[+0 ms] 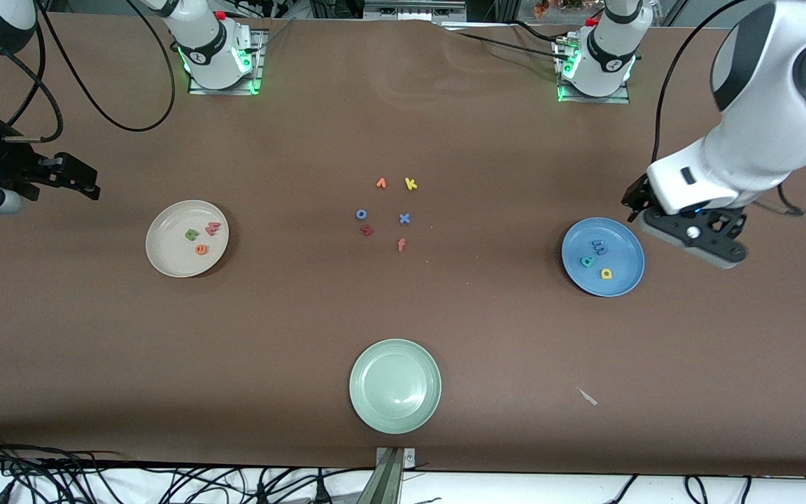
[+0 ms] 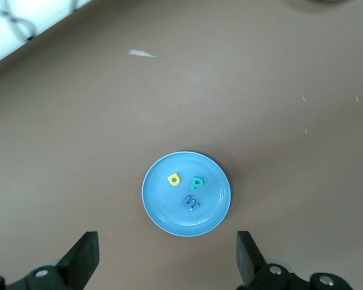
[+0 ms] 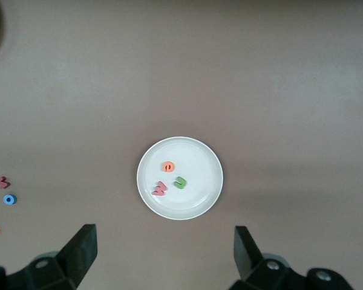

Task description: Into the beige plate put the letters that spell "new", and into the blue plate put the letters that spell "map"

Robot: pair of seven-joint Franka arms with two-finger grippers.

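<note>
Left gripper (image 2: 163, 257) open above round blue plate (image 1: 625, 280); right gripper (image 3: 163, 254) open near round beige plate (image 1: 165, 260), left arm moving, right arm waiting.

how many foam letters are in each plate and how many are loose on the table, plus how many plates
letters in the beige plate: 3
letters in the blue plate: 3
letters in the pale green plate: 0
loose letters mid-table: 6
plates: 3
total: 12 letters, 3 plates

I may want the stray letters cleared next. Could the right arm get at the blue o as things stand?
Probably yes. The right gripper is open and empty, and the blue o lies flat on bare table, apart from the other loose letters, with nothing over it.
</note>
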